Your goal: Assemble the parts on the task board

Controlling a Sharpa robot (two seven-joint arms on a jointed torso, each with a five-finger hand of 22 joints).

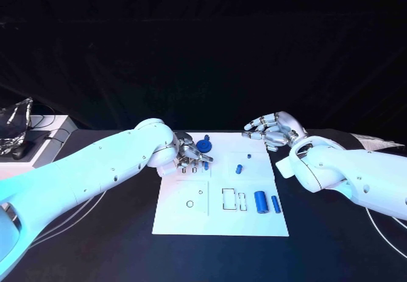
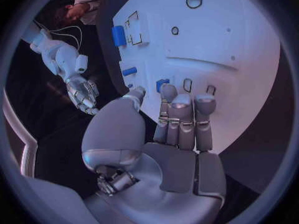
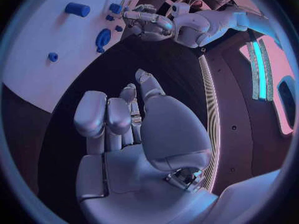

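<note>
The white task board [image 1: 182,220] lies in the middle of the black table. My left hand [image 1: 192,154] hovers over its far left corner, fingers stretched side by side and thumb apart, holding nothing. A small blue part [image 2: 162,83] stands just off its fingertips [image 2: 182,100], beside two empty slots [image 2: 187,85]. A larger blue part [image 1: 204,143] sits just beyond that hand. Two blue cylinders [image 1: 260,201] lie on the board's near right, and a small blue piece [image 1: 239,169] lies mid-board. My right hand [image 1: 273,130] hangs off the board's far right corner, fingers loosely curved, empty.
The board carries a ring mark [image 2: 194,1] and rectangular recesses [image 1: 229,198] near its front. A tiny blue stud [image 1: 249,156] stands toward the far right of the board. Dark gear and cables [image 1: 21,132] sit at the table's far left.
</note>
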